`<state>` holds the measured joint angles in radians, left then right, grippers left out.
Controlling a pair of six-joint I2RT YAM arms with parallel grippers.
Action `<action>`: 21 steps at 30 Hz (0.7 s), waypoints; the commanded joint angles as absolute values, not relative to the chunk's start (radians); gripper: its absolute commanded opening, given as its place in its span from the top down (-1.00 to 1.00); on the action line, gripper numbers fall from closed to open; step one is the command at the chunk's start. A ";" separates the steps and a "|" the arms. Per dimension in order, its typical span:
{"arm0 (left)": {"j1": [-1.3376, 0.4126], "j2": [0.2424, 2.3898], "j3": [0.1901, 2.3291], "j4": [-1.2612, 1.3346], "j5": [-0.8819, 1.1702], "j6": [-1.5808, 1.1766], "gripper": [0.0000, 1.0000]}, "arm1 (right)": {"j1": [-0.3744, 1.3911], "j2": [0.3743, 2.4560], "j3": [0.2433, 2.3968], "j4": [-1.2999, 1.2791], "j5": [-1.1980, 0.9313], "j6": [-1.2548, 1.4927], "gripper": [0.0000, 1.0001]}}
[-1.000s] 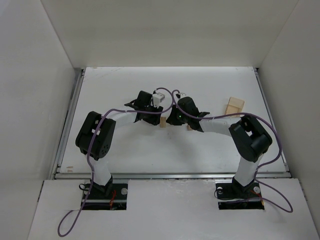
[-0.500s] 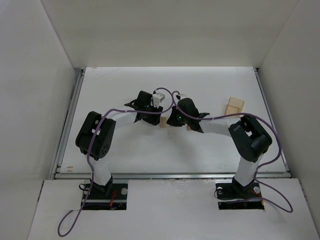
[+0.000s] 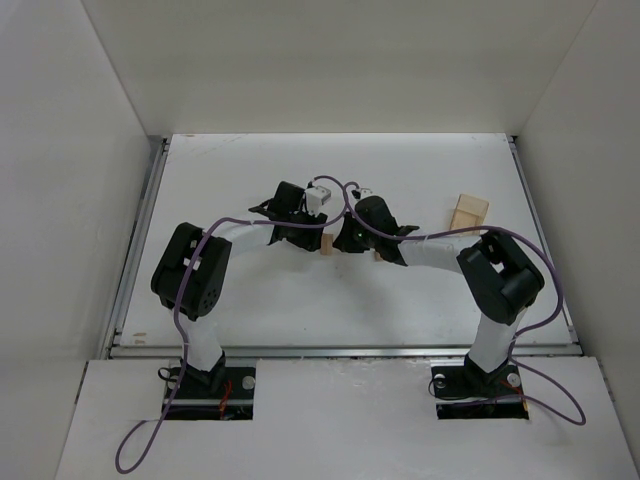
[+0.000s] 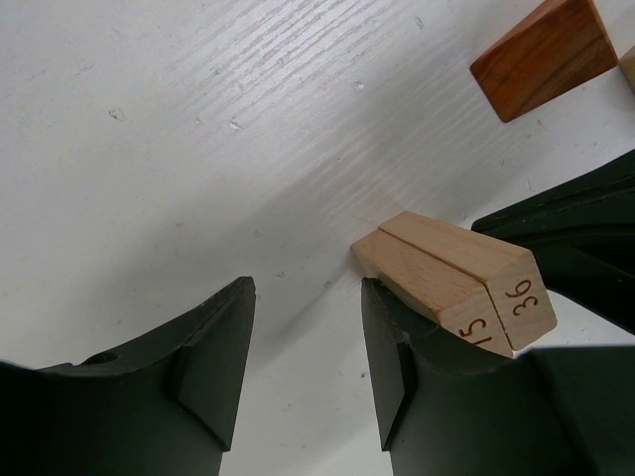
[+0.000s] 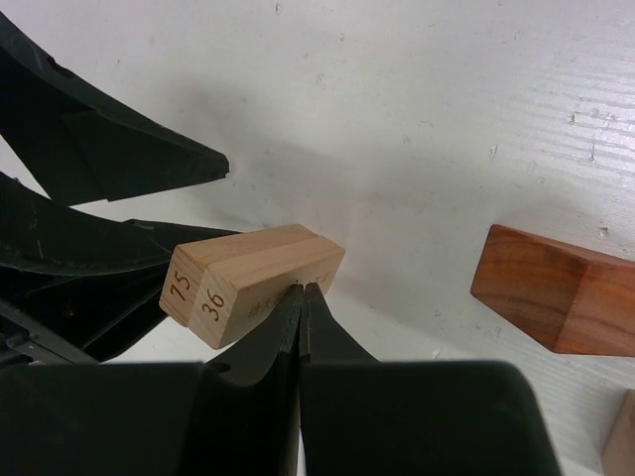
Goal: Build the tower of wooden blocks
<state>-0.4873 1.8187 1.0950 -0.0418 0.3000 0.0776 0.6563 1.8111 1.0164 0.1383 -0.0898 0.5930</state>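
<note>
Midway between the tabletop's left and right edges, slim pale tan wooden post (image 5: 253,273) is sitting. Right gripper (image 5: 301,302), jaws pressed together and empty, is touching its side, probably squaring it. Left gripper (image 4: 303,347), jaws parted and empty, is hovering just beside, likely as a backstop. Reddish-brown roof-shaped block (image 5: 551,293) is lying near.

Pale posts: I count two, post 75 (image 5: 243,246) and post 36 (image 5: 278,263), touching.
Roof pieces: one reddish-brown roof piece (image 5: 556,288), right of the posts.
Boxes: one pale box (image 3: 468,212).
My grippers: two, left gripper (image 4: 306,297) and right gripper (image 5: 301,297).
</note>
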 commanded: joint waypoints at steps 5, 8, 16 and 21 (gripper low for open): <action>-0.491 1.810 1.109 -0.029 0.327 0.078 0.11 | 0.667 1.787 1.054 0.170 -0.100 0.574 1.00; -0.491 1.810 1.109 -0.038 0.318 0.078 0.11 | 0.667 1.787 1.054 0.170 -0.100 0.565 1.00; -0.491 1.810 1.100 -0.048 0.318 0.078 0.11 | 0.667 1.787 1.063 0.143 -0.100 0.546 1.00; -0.491 1.810 1.091 -0.048 0.298 0.078 0.11 | 0.667 1.787 1.074 0.133 -0.081 0.537 1.00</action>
